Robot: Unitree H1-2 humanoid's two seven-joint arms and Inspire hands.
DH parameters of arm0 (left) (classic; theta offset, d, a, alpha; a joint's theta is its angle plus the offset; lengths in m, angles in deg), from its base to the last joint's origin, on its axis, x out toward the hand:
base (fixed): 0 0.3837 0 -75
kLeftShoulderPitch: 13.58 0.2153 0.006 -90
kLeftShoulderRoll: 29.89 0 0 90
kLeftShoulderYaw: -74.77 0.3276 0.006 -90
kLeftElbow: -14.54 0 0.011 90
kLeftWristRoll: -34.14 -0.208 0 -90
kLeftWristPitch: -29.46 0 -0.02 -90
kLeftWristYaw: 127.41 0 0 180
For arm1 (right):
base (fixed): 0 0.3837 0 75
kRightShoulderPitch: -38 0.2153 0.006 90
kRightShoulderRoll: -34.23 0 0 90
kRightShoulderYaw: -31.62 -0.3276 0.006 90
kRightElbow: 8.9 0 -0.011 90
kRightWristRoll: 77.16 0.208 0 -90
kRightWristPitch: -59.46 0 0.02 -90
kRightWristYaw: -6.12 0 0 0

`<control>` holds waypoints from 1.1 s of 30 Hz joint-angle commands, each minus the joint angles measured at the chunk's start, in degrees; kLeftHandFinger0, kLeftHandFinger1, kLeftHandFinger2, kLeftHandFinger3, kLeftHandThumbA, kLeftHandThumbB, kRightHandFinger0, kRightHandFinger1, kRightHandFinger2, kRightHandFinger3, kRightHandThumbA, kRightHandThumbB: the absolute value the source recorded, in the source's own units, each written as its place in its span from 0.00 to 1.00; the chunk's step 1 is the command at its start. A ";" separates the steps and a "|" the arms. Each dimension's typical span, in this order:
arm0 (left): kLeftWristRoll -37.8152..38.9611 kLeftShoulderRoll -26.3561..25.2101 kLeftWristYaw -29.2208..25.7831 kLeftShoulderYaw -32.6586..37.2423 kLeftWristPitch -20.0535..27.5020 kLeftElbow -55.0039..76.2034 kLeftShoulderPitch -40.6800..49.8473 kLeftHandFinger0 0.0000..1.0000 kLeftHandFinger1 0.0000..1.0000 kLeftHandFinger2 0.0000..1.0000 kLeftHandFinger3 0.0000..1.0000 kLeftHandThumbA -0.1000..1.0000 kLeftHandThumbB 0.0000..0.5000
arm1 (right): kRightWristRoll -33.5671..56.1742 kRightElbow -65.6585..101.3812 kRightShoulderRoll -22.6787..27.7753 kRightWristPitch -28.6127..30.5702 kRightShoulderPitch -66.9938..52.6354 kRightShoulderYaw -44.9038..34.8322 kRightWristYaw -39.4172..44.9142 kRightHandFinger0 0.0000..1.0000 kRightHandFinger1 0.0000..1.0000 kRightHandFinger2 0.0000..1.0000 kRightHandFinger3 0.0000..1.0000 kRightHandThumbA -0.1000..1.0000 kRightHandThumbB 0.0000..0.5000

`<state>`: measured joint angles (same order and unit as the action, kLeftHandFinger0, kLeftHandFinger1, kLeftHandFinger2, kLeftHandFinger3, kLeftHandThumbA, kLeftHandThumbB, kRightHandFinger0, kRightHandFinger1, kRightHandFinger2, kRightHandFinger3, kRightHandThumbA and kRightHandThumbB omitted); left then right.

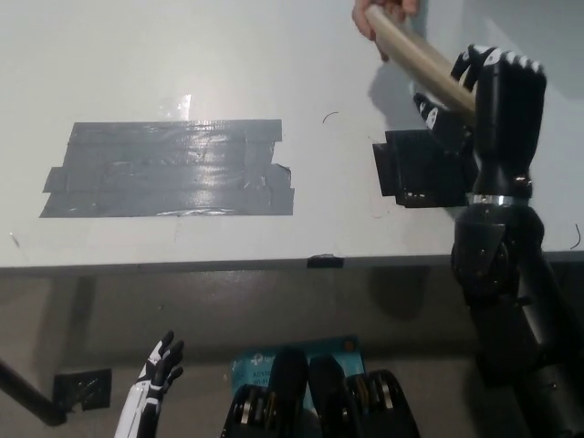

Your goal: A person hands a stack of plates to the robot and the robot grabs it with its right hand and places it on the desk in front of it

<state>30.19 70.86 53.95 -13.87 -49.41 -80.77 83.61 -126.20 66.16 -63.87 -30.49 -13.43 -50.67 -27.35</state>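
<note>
A stack of tan plates hangs tilted, edge-on, above the desk's far right. A person's hand holds its upper left end at the top edge of the picture. My black right hand is at the lower right end of the stack, fingers curled over the rim and thumb beneath it, shut on the plates. My white left hand rests low at the lower left, below the desk edge, fingers apart and holding nothing.
The white desk fills the upper picture; its front edge runs across the middle. A large grey tape patch lies left of centre. A black tape patch sits beneath my right hand.
</note>
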 commanded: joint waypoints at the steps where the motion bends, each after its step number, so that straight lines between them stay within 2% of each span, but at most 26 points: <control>1: -0.30 -0.79 0.41 0.13 0.89 1.17 -0.83 1.00 1.00 1.00 1.00 1.00 0.26 | 1.54 7.05 1.38 3.51 1.76 0.06 0.04 0.00 0.00 0.12 0.07 0.99 0.02; 2: -0.20 -0.85 0.52 0.15 0.97 1.02 -0.93 1.00 1.00 1.00 1.00 1.00 0.26 | 1.52 8.23 1.64 3.91 1.69 0.16 -0.06 0.00 0.00 0.16 0.11 0.96 0.01; 4: -0.38 -0.93 0.57 0.30 1.47 0.87 -1.02 1.00 1.00 1.00 1.00 1.00 0.23 | 0.88 10.79 2.22 3.47 1.48 0.42 0.85 0.00 0.00 0.25 0.20 1.00 0.00; 6: -0.26 -0.89 0.59 0.34 1.33 0.89 -1.17 1.00 1.00 1.00 1.00 1.00 0.23 | 0.59 11.74 2.83 3.70 1.37 0.53 1.18 0.00 0.00 0.29 0.23 1.00 0.00; 8: -0.14 -0.89 0.64 0.36 0.89 1.21 -1.15 1.00 1.00 1.00 1.00 1.00 0.22 | -0.02 11.57 3.48 3.75 1.27 0.65 0.96 0.00 0.00 0.29 0.22 1.00 0.02; 11: -0.15 -1.18 0.91 0.51 0.76 1.40 -1.36 1.00 1.00 1.00 1.00 1.00 0.21 | -1.42 9.51 5.19 3.69 1.01 1.59 1.42 0.00 0.00 0.25 0.18 0.92 0.00; 13: -0.22 -1.34 0.98 0.57 0.80 1.35 -1.60 1.00 1.00 1.00 1.00 1.00 0.22 | -2.77 8.12 6.04 3.18 0.63 2.78 1.71 0.00 0.00 0.18 0.15 0.97 0.00; 15: -0.36 -1.49 1.01 0.60 0.64 1.39 -1.92 1.00 1.00 1.00 1.00 1.00 0.23 | -4.99 6.30 6.74 1.87 -0.20 4.45 2.37 0.00 0.00 0.17 0.15 1.00 0.01; 16: -0.38 -1.49 1.02 0.60 0.61 1.41 -1.93 1.00 1.00 1.00 1.00 1.00 0.23 | -5.05 6.21 6.81 1.74 -0.23 4.61 2.38 0.00 0.00 0.17 0.15 1.00 0.02; 17: -0.30 -1.38 1.07 0.62 0.18 1.58 -1.98 1.00 1.00 1.00 1.00 1.00 0.25 | -6.04 4.65 7.20 2.28 -0.34 5.45 0.80 0.00 0.00 0.14 0.12 0.95 0.03; 18: 0.18 -1.35 1.32 0.61 0.08 1.57 -1.99 1.00 1.00 1.00 1.00 1.00 0.24 | -7.81 1.41 8.11 3.37 -0.65 7.37 -1.08 0.00 0.00 0.13 0.11 0.94 0.01; 21: 0.13 -1.42 1.44 0.77 0.78 0.91 -2.21 1.00 1.00 1.00 1.00 1.00 0.26 | -9.24 -4.06 9.73 4.12 -0.54 10.26 -2.22 0.00 0.00 0.13 0.12 0.97 0.02; 22: 0.06 -1.55 1.50 0.78 0.52 1.11 -2.24 1.00 1.00 1.00 1.00 1.00 0.26 | -9.96 -7.94 10.58 5.11 0.09 11.86 -3.30 0.00 0.00 0.12 0.13 0.94 0.02; 24: -0.13 -1.67 1.47 0.81 0.51 1.15 -2.34 1.00 1.00 1.00 1.00 1.00 0.26 | -10.76 -10.05 11.27 5.06 0.58 13.11 -3.69 0.00 0.00 0.12 0.14 0.93 0.01; 25: -0.21 -1.73 1.45 0.84 0.57 1.06 -2.44 1.00 1.00 1.00 1.00 1.00 0.25 | -11.55 -12.33 11.85 5.46 1.15 14.13 -4.89 0.00 0.00 0.07 0.13 0.81 0.03; 29: -0.10 -1.84 1.56 1.03 0.44 1.11 -2.68 1.00 1.00 1.00 1.00 1.00 0.25 | -12.62 -22.08 13.81 7.80 3.91 18.01 -9.19 0.00 0.00 0.04 0.13 0.80 0.00; 33: -0.35 -2.01 1.68 1.43 0.37 0.81 -2.59 1.00 1.00 1.00 1.00 1.00 0.29 | -15.66 -30.29 14.76 6.53 6.43 22.63 -12.88 0.00 0.00 0.06 0.13 0.79 0.06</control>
<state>30.12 69.53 54.65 -12.88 -49.81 -80.79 81.12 -137.23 40.91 -50.95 -25.35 -12.29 -31.13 -32.75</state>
